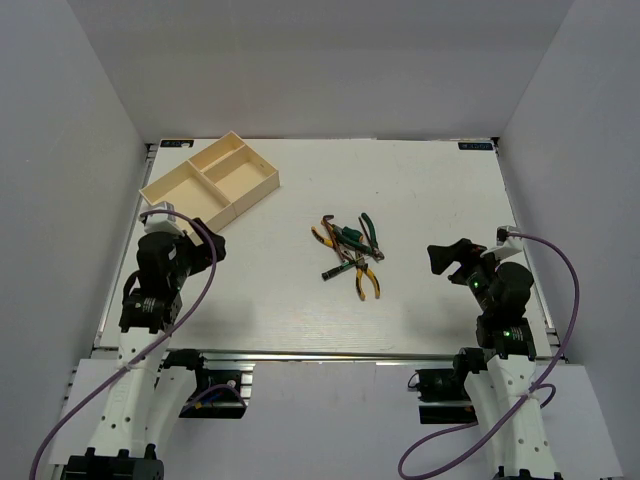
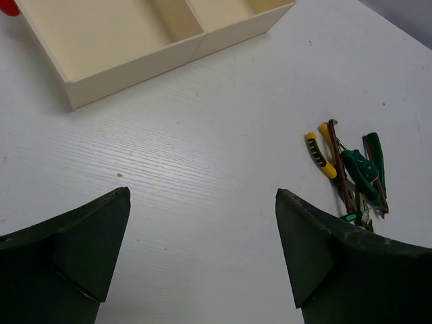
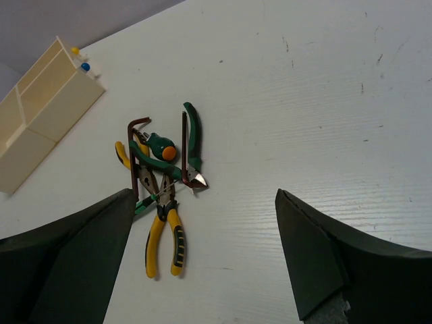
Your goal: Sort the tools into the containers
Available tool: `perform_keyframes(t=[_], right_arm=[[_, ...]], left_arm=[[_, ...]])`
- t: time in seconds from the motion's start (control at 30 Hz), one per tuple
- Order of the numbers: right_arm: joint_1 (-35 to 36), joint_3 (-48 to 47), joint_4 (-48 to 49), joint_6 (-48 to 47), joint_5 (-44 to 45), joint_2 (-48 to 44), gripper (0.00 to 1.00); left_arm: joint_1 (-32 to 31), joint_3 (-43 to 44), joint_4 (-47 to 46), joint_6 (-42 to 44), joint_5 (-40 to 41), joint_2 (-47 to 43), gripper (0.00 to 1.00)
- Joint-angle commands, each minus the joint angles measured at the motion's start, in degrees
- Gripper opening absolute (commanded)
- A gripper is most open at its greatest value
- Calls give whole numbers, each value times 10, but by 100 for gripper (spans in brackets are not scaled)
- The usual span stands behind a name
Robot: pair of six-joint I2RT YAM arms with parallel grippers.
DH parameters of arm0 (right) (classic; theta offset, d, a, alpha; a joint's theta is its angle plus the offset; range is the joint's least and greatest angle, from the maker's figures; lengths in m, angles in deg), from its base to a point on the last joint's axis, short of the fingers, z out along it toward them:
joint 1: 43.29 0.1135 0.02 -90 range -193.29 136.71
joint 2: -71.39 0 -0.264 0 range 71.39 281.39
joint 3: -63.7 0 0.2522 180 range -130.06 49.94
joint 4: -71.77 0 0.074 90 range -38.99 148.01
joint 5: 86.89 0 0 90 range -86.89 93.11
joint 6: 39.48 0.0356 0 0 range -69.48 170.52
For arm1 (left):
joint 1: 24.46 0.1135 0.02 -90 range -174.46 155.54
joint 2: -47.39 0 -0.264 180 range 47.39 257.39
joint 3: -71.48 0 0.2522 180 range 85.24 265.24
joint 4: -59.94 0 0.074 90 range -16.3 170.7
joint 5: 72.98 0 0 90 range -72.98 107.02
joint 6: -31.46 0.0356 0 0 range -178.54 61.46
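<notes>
Near the middle of the white table (image 1: 430, 190), the tools (image 1: 350, 255) lie in one tangled pile: yellow-handled pliers (image 3: 164, 236), green-handled cutters (image 3: 194, 131) and thin dark rods (image 3: 130, 162). They sit well apart from the cream tray (image 2: 135, 71) at the far left. Both claws — left gripper (image 2: 202, 196), right gripper (image 3: 204, 196) — are spread apart, holding nothing.

The left tool (image 1: 207, 243) hangs above the left side of the worktop (image 1: 300, 310), jaws spread wide, gripping nothing. The right tool (image 1: 450, 258) hangs above the worktop's right side, jaws likewise parted, both arms bent near its front edge.
</notes>
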Motion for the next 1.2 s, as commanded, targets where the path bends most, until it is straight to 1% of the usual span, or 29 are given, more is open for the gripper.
perform_keyframes(t=[0.0,0.17,0.2,0.33,0.37,0.4,0.43,0.5,0.53,0.57,0.63,0.67,0.77,0.93,1.03,1.17], right_arm=[[0,-6,11,-6,4,-1,89],[0,4,18,-11,-9,-4,89],[0,4,18,-13,-10,-1,89],[1,4,19,-15,-10,2,89],[1,4,19,-14,-10,4,89],[0,2,19,-14,-10,4,89],[1,2,19,-14,-11,5,89],[1,-1,20,-15,-15,9,89],[1,-2,20,-15,-17,11,89],[0,-3,19,-16,-18,11,89],[1,-3,20,-15,-19,13,89],[1,-4,20,-16,-19,12,89],[0,-2,20,-16,-22,12,89],[1,1,25,-17,-32,14,89],[0,1,26,-17,-33,15,89],[2,4,28,-16,-34,15,89]], left_arm=[[-3,-3,-1,8,-6,1,98],[-3,-4,-8,16,-9,10,98],[-3,-3,-8,19,-34,15,98],[-3,-4,-19,42,-63,28,98],[-3,-1,-20,59,-75,33,96],[-3,9,-22,68,-91,39,94],[-3,15,-22,77,-123,53,89],[-3,38,-23,94,-153,75,87],[-3,50,-14,108,-185,108,85],[-3,75,-11,113,-199,125,84],[-3,96,-9,122,-246,169,82],[-9,104,-10,126,-257,180,81],[-22,128,-14,127,-258,214,79],[-53,165,-11,138,-248,270,78],[-87,172,-27,133,-241,300,78],[-144,181,-36,132,-196,351,77]])
